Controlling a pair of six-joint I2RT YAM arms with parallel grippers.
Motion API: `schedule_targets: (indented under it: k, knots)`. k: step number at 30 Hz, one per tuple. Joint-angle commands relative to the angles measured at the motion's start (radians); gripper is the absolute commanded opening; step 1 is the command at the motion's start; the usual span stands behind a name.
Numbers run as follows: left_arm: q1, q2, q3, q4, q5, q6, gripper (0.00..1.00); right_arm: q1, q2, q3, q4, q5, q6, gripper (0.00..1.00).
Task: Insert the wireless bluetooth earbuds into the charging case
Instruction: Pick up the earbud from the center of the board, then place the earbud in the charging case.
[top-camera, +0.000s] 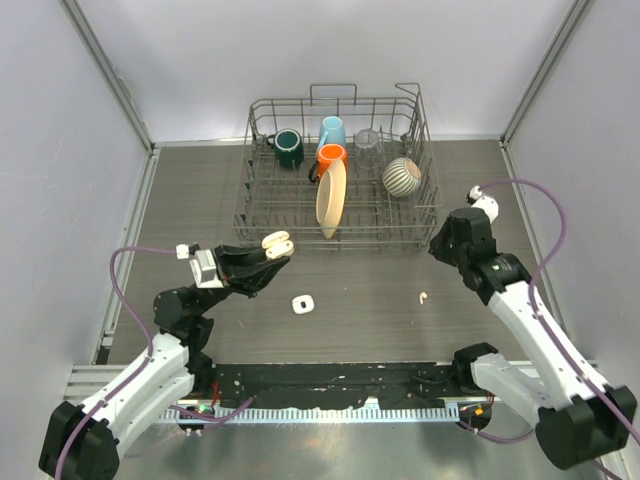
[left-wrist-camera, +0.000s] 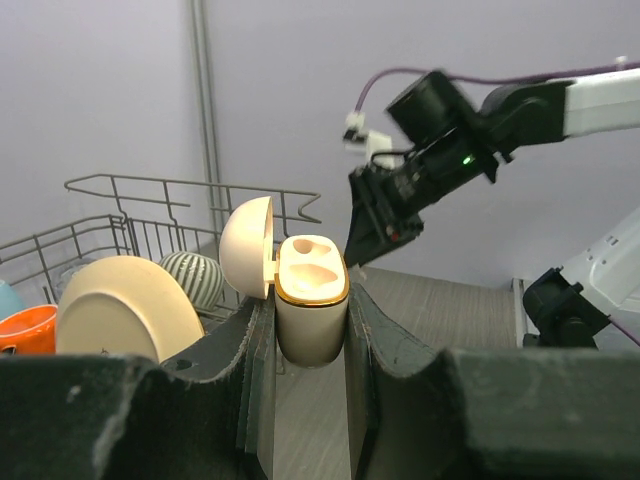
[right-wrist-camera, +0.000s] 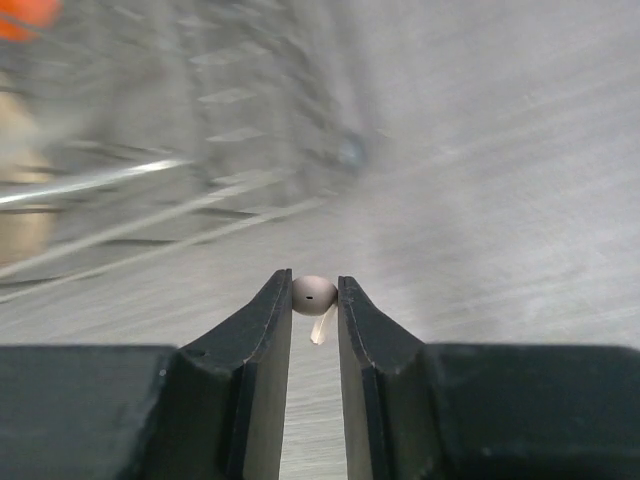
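Case (left-wrist-camera: 311, 285) stands upright between the fingers of the left gripper (left-wrist-camera: 308, 310), which is pinched on its body. Its lid (left-wrist-camera: 247, 247) is hinged back to the left and the two moulded wells face up. From above, this gripper holds it over the table (top-camera: 380, 320), just in front of the rack (top-camera: 340, 215). The right gripper (right-wrist-camera: 313, 292) is pinched on one earbud (right-wrist-camera: 313, 296), the round head caught between the fingertips and the stem hanging below them; the background there is blurred. From above, that gripper is off the rack's right front corner, well apart from the case. A second earbud (top-camera: 423, 297) lies on the table between the arms, nearer the right one. A small white square piece (top-camera: 303, 304) lies near the left gripper; what it is I cannot tell.
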Motion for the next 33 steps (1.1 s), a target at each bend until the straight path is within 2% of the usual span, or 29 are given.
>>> schedule_targets:
  k: [1, 6, 9, 12, 13, 14, 17, 21, 24, 26, 33]
  knots:
    - [-0.002, 0.009, 0.012, 0.023, -0.054, 0.012, 0.00, 0.129, -0.130, 0.137, -0.012, 0.066, 0.035, 0.01]
    - [-0.003, 0.026, 0.022, 0.023, -0.076, 0.006, 0.00, 0.263, -0.154, 0.279, 0.061, 0.102, 0.001, 0.01]
    - [-0.002, 0.032, 0.026, 0.026, -0.082, -0.002, 0.00, 0.390, -0.114, 0.348, 0.110, 0.158, -0.026, 0.01]
    - [-0.003, 0.032, 0.031, 0.029, -0.093, -0.013, 0.00, 0.562, -0.056, 0.392, 0.170, 0.281, -0.083, 0.01]
    - [-0.003, 0.034, 0.031, 0.028, -0.096, -0.017, 0.00, 0.608, -0.037, 0.420, 0.181, 0.368, -0.107, 0.01]
    - [-0.003, 0.034, 0.031, 0.028, -0.097, -0.022, 0.00, 0.707, 0.004, 0.432, 0.192, 0.413, -0.123, 0.01]
    - [-0.003, 0.032, 0.029, 0.029, -0.101, -0.030, 0.00, 0.894, 0.047, 0.446, 0.293, 0.596, -0.212, 0.01]
    - [-0.002, 0.024, 0.026, 0.026, -0.105, -0.034, 0.00, 1.080, 0.106, 0.418, 0.553, 0.793, -0.383, 0.01]
    - [-0.003, 0.028, 0.026, 0.025, -0.104, -0.031, 0.00, 1.156, 0.136, 0.391, 0.772, 0.882, -0.541, 0.01]
    - [-0.002, 0.031, 0.028, 0.022, -0.097, -0.030, 0.00, 1.197, 0.164, 0.391, 0.837, 0.889, -0.600, 0.01]
    - [-0.002, 0.051, 0.048, 0.012, -0.074, -0.025, 0.00, 1.202, 0.207, 0.429, 0.807, 0.748, -0.551, 0.01]
